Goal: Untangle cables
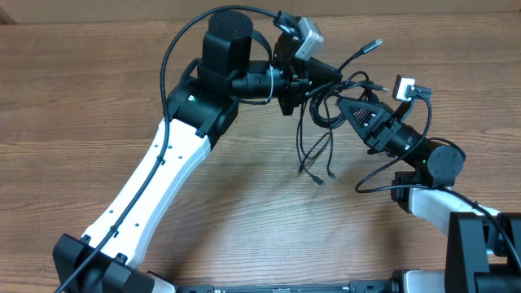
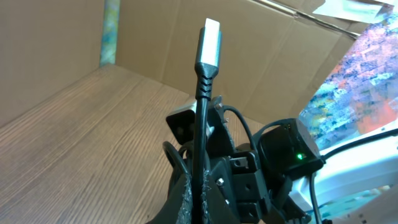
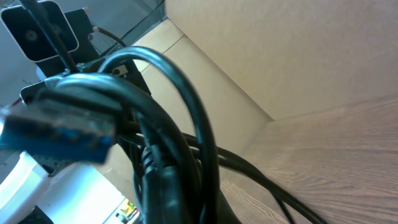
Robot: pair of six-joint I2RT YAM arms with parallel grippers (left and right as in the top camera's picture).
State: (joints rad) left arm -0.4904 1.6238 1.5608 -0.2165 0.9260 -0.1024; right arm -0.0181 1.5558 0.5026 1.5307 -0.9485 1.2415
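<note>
Several black cables hang bunched between my two grippers above the wooden table. Loose strands trail down to small plug ends, and one silver-tipped end sticks up at the right. My left gripper is shut on one cable, which stands up between its pads with a silver plug on top. My right gripper meets the bunch from the lower right. In the right wrist view, thick loops of cable and a blurred blue plug fill the left and middle of the frame and hide the fingers.
A cardboard wall stands behind the table. The right arm's own thicker cable loops over the table beside its wrist. The left arm's white link crosses the lower left of the table.
</note>
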